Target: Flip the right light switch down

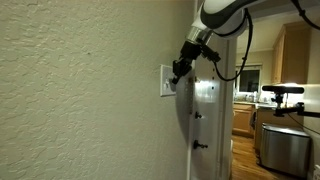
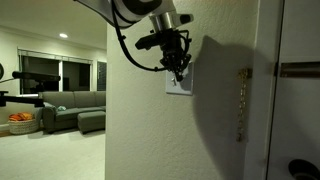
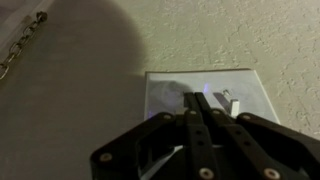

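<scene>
A small white wall plate [image 1: 166, 81] [image 2: 178, 86] sits on a textured wall. My gripper [image 1: 177, 72] [image 2: 178, 71] is shut, with its fingertips pressed against the plate. In the wrist view the joined fingertips [image 3: 193, 97] rest on the plate [image 3: 165, 90] near its middle. One tiny white toggle [image 3: 228, 100] shows just beside the tips. The plate's other toggle is hidden under the fingers. This view looks turned round, so I cannot tell for sure which one is the right light switch. The levers are too small to see in either exterior view.
A white door [image 1: 206, 120] stands beside the plate, with a brass chain lock and a dark handle [image 2: 301, 170]. A kitchen with a steel trash bin [image 1: 284, 146] lies beyond. A grey couch [image 2: 75, 106] stands in the room on the other side.
</scene>
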Action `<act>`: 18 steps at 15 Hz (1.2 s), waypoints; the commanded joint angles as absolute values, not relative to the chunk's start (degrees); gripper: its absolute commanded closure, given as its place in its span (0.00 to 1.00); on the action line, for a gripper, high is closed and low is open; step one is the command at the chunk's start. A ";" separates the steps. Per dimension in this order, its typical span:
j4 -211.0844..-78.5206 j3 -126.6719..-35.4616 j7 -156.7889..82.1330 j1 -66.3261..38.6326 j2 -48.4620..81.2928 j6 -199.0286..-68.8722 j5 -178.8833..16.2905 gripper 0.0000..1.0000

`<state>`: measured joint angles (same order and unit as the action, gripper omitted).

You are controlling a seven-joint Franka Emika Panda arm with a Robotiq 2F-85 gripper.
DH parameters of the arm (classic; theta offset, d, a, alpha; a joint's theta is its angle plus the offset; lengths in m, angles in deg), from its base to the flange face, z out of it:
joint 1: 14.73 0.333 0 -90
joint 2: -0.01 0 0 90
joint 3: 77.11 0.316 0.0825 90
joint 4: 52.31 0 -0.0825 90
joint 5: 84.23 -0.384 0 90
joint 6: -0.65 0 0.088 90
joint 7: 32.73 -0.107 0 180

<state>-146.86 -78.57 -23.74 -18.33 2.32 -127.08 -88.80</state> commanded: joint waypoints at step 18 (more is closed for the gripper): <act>-162.81 -78.76 -23.71 -17.61 -5.83 -114.42 -81.26 0.01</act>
<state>-157.74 -78.52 -23.15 -18.24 -3.20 -115.43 -81.81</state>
